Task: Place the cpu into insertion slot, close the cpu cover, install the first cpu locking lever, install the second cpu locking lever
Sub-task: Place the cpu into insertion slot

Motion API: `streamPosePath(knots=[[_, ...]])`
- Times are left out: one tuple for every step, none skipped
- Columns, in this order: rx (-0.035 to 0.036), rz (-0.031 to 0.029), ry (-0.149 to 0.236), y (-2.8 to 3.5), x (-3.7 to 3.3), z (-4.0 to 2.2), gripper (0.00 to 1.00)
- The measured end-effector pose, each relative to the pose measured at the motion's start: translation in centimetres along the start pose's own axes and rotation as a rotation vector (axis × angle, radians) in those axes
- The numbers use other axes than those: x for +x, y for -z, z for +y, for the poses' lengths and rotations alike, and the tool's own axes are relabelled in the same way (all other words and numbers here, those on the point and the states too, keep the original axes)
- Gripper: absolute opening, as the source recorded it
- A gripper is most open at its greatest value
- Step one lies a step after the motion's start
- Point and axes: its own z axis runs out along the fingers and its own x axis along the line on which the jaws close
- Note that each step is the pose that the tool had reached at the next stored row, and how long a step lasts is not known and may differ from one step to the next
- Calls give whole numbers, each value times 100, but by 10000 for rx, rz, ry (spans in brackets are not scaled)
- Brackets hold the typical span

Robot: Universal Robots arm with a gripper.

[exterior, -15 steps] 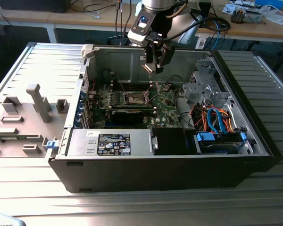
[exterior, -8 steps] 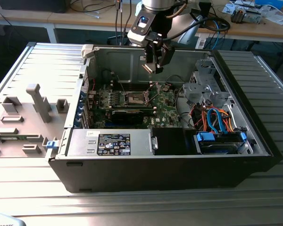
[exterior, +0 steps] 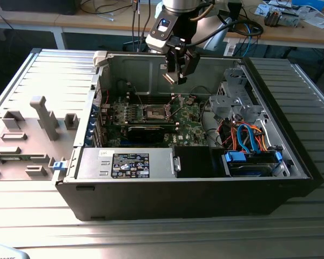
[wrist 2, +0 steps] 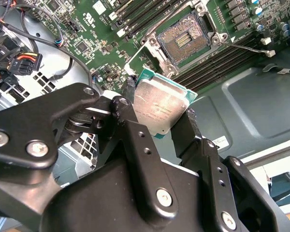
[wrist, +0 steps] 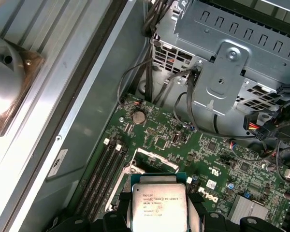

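Note:
My gripper (exterior: 175,74) hangs above the open computer case, shut on the cpu (exterior: 168,79). Both wrist views show the cpu (wrist 2: 159,104) (wrist: 158,203) as a flat square chip with a silvery top and a teal edge, clamped between two black fingers (wrist 2: 128,104). Below it, on the green motherboard (exterior: 191,127), lies the insertion slot (exterior: 155,112) (wrist 2: 186,38), its dark pin field bare. The cpu cover (wrist: 154,162) stands swung up at the slot's edge. A thin wire lever (wrist 2: 246,47) sticks out beside the slot. The cpu is well above the slot and not touching it.
Long memory slots (wrist 2: 217,65) flank the socket. A black expansion card (exterior: 146,131) and the power supply (exterior: 124,162) sit in front of the board. A metal drive cage (exterior: 232,102) and orange and blue cables (exterior: 248,137) fill the exterior view's right. A tray with grey holders lies at its left.

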Motion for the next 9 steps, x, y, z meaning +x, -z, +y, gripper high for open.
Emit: streamPosePath(knots=[[0, -1, -9, 0, 0, 0, 55], [0, -1, -16, -1, 0, 0, 55], [-1, -2, -22, -1, 0, 0, 55], [-1, -4, -41, -1, 0, 0, 55], [-1, -4, -46, -1, 0, 0, 55], [-1, -5, -52, -1, 0, 0, 55], [-1, -5, -62, -1, 0, 0, 55], [-1, -6, -72, -2, 0, 0, 55], [-1, -7, -79, -2, 0, 0, 55]])
